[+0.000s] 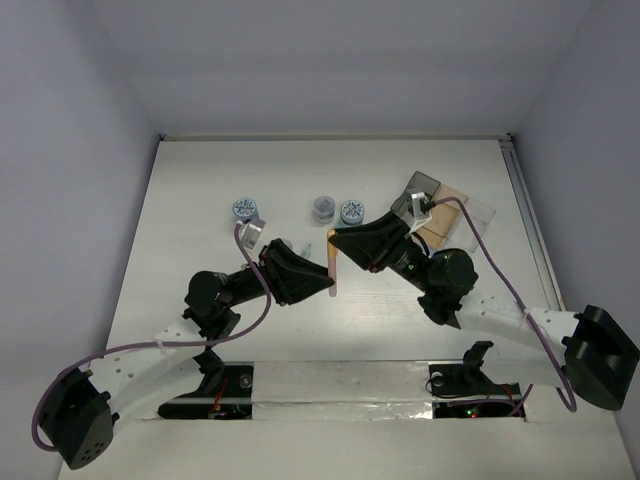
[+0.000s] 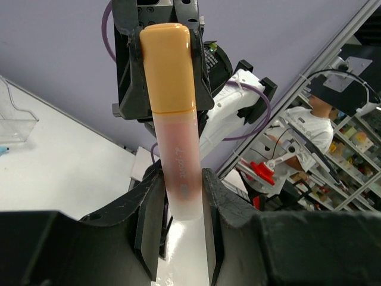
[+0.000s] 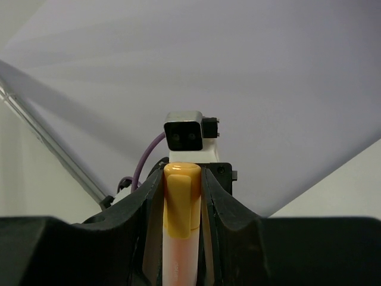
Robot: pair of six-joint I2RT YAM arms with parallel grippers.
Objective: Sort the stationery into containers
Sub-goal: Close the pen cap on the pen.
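Between the two tools, above the white table (image 1: 200, 180), a pink-bodied plastic marker with an orange cap (image 2: 174, 113) is gripped at both ends: left tool (image 2: 181, 182) clamped on its body, right tool (image 3: 181, 182) clamped on its cap.

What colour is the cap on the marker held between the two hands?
Orange cap on the pink-barrelled marker; the left wrist view shows it best.

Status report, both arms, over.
Left gripper shut on barrel of pink plastic marker, orange cap. Right gripper shut on cap end. Marker bridges both, off table. No obstruction seen.
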